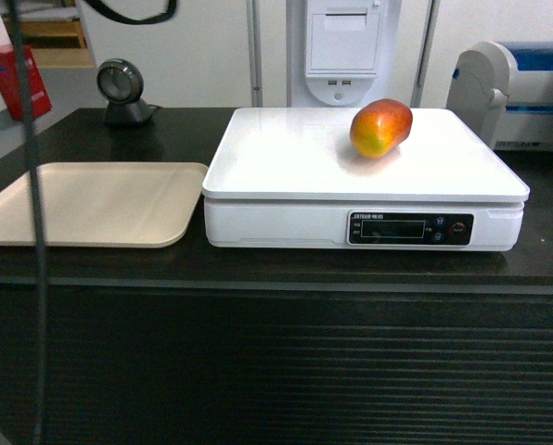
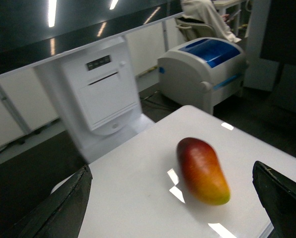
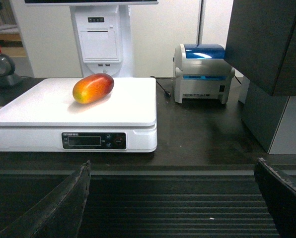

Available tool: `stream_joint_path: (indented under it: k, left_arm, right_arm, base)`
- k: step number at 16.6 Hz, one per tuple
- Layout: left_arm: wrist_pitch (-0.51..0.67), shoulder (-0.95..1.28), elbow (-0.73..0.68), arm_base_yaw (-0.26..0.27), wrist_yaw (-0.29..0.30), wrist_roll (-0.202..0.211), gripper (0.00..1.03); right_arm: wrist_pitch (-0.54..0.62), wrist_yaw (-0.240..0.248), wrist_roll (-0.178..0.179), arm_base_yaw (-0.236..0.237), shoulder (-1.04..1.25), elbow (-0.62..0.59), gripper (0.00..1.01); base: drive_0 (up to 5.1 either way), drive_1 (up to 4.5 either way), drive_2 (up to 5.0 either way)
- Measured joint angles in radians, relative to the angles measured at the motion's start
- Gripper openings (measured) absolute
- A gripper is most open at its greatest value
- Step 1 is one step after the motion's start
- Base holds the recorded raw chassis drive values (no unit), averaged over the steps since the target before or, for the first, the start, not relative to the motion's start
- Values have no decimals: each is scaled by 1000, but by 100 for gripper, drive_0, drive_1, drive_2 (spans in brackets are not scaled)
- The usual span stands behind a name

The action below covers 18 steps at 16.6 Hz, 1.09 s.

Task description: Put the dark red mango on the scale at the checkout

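Observation:
The dark red mango (image 1: pixel 380 128) lies on its side on the right rear part of the scale (image 1: pixel 286 158), a white platform with a black display panel on the front. The scale stands on the black checkout (image 1: pixel 276 269) with its ribbed front. In the left wrist view my left gripper (image 2: pixel 171 166) hovers open short of the platform (image 2: pixel 138 188), and the mango (image 2: pixel 202 171) lies free just beyond its jaws. My right gripper (image 3: pixel 173 161) is open and empty in front of the counter (image 3: pixel 202 134), lower than the scale (image 3: pixel 48 104) and the mango (image 3: pixel 93 88). Neither gripper shows in the head view.
A beige tray (image 1: pixel 91 204) lies left of the scale. A round black scanner (image 1: pixel 121 88) stands at the back left, a white kiosk printer (image 1: pixel 343 51) behind the scale, a blue-topped printer (image 1: pixel 513 83) at the back right. A dark cabinet (image 3: pixel 272 44) rises at the right.

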Motion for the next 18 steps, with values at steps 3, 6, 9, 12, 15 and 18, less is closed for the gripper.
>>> stream_joint_path:
  k: [3, 6, 9, 12, 15, 18]
  left_arm:
    - [116, -129, -138, 115, -142, -48, 93]
    - [450, -598, -935, 246, -367, -176, 2]
    - [470, -687, -1042, 304, -322, -178, 2]
    - [466, -781, -1143, 310, -312, -179, 2]
    - [444, -872, -1207, 309, -312, -179, 2]
    - [401, -961, -1260, 309, -312, -179, 2]
  right_arm:
    - [0, 0, 0, 0, 0, 0, 98]
    - [0, 0, 0, 0, 0, 0, 98]
    - [0, 0, 0, 0, 0, 0, 98]
    - [0, 0, 0, 0, 0, 0, 98]
    - [0, 0, 0, 0, 0, 0, 98]
    - [0, 0, 0, 0, 0, 0, 98]
  base:
    - [0, 0, 0]
    - [0, 0, 0]
    - [0, 0, 0]
    - [0, 0, 0]
    - [0, 0, 0]
    - [0, 0, 0]
